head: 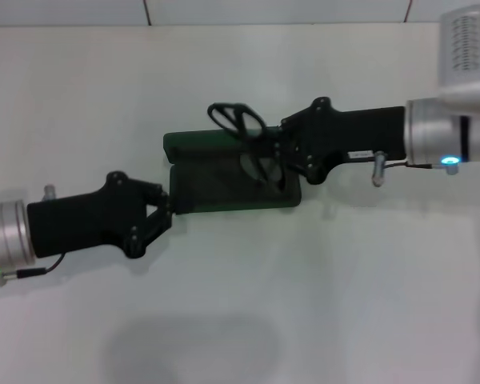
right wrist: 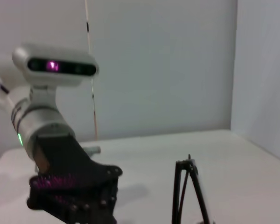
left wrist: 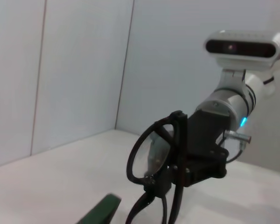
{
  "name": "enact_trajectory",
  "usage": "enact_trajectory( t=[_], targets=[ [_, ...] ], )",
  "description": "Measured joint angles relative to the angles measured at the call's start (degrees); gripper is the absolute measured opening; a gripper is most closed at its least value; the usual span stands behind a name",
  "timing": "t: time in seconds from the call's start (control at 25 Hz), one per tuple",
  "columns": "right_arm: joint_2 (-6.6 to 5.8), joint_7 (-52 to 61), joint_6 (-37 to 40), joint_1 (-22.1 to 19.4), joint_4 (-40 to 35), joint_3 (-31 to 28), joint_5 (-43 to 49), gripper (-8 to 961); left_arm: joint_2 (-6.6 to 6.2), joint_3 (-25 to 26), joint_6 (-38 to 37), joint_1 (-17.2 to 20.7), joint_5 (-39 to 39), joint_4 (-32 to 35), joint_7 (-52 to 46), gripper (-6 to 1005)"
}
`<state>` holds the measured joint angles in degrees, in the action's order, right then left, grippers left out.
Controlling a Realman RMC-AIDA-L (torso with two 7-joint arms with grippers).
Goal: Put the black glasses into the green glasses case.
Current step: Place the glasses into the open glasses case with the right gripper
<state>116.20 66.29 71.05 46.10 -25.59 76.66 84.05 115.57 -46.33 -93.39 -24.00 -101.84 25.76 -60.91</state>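
Green felt hinged glasses case (head: 224, 188) open mid-frame; left tool (head: 162, 210) clamps its edge. Right tool (head: 278, 160) grips thin black-framed glasses (head: 238, 120) above tray. You lower, release next.

I counted one pair of black glasses (head: 244, 132) and one green glasses case (head: 224, 172) on the one white table (head: 344, 288). Of my own grippers there were two: my left gripper (head: 166, 210) and my right gripper (head: 277, 156).

no readable text, label on right arm too small
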Motion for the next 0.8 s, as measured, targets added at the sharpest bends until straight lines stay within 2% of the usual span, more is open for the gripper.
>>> enact_trajectory(
  t=[0.36,0.8],
  targets=[
    [-0.01,0.04,-7.35,1.12,-1.38,6.64,-0.68,55,-0.26,0.1,0.25,0.92,-2.62,0.0,0.01,6],
    [-0.03,0.07,-9.9,1.07,-2.62,8.0,0.23,55,-0.57,-0.07,0.67,0.91,-2.67,-0.01,0.0,7]
  ],
)
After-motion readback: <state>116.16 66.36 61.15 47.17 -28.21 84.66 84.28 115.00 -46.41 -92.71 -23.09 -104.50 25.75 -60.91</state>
